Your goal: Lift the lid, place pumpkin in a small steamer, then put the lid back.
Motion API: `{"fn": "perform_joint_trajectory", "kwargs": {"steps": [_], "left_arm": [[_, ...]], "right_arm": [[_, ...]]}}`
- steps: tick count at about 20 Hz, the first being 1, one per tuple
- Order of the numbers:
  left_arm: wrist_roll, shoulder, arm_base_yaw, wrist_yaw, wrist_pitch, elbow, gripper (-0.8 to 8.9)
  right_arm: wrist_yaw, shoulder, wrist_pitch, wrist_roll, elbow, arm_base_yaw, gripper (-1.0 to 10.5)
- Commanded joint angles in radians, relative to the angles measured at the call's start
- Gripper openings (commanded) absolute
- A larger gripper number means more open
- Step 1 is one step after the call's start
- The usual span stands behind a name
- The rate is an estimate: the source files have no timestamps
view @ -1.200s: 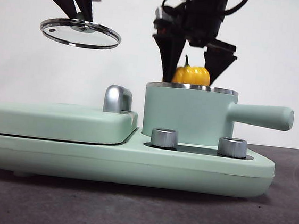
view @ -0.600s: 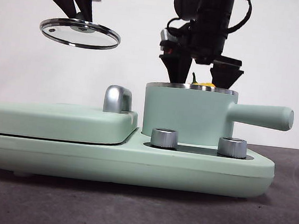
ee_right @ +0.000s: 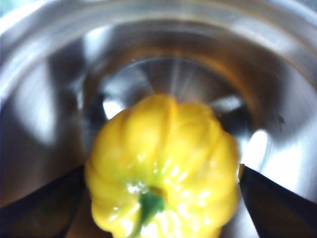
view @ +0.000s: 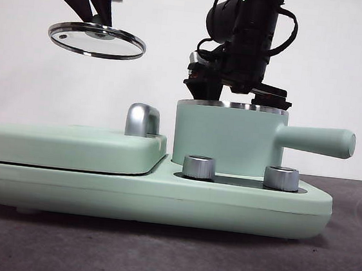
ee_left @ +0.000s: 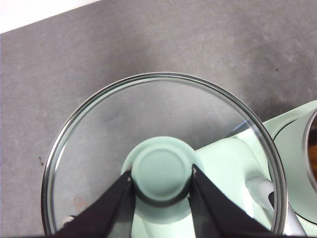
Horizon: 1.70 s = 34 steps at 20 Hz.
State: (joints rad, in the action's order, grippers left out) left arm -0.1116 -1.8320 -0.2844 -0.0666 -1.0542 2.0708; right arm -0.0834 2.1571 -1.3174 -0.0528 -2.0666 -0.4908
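My left gripper is shut on the mint-green knob of the round glass lid and holds it high at the left, well apart from the pot. The small steamer, a mint-green pot with a steel rim, stands at the right of the base. My right gripper reaches down into it, jaw tips hidden below the rim. In the right wrist view the yellow pumpkin sits between my right jaws, low inside the steel pot. The front view does not show the pumpkin.
The steamer's long side handle points right. A wide flat mint-green hinged cover with a chrome handle lies left of the pot. Two steel knobs stand on the base in front of the pot.
My right gripper has gone down with the pumpkin, which was above the rim and is now hidden inside the pot. The left gripper and lid have not moved.
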Motion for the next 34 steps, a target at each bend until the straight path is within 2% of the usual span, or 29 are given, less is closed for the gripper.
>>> {"fn": "perform_joint_trajectory", "kwargs": {"steps": [1,6,10,12,18,23,25,29,31,34], "left_arm": [[-0.007,0.009,-0.004,-0.003,0.022,0.032,0.17],[-0.007,0.009,-0.004,-0.003,0.021,0.032,0.17],[-0.008,0.009,-0.004,-0.003,0.011,0.032,0.17],[-0.007,0.009,-0.004,-0.003,0.003,0.032,0.17],[-0.004,0.008,-0.047,-0.013,0.004,0.031,0.17],[-0.003,0.006,-0.151,-0.013,0.008,0.031,0.17],[-0.004,0.001,-0.204,-0.013,0.014,0.031,0.17],[-0.008,-0.02,-0.317,-0.013,0.048,0.031,0.17],[-0.013,-0.043,-0.367,-0.013,0.071,0.031,0.17],[-0.031,-0.084,-0.425,-0.013,0.113,0.031,0.17]], "right_arm": [[0.005,0.023,-0.014,-0.01,-0.058,-0.004,5.0],[0.002,-0.004,-0.1,-0.027,-0.233,-0.004,5.0],[0.021,-0.16,-0.106,-0.025,-0.211,-0.004,5.0],[0.059,-0.288,-0.106,-0.023,-0.129,-0.004,5.0],[0.058,-0.741,-0.105,-0.014,0.282,-0.005,5.0],[0.058,-1.112,-0.101,-0.014,0.615,-0.005,5.0],[0.054,-1.264,-0.035,-0.026,0.735,-0.005,5.0],[-0.039,-1.566,0.174,-0.087,0.962,-0.005,5.0],[-0.079,-1.679,0.211,-0.106,1.032,-0.004,5.0],[-0.086,-1.791,0.209,-0.132,1.085,-0.004,5.0]]}}
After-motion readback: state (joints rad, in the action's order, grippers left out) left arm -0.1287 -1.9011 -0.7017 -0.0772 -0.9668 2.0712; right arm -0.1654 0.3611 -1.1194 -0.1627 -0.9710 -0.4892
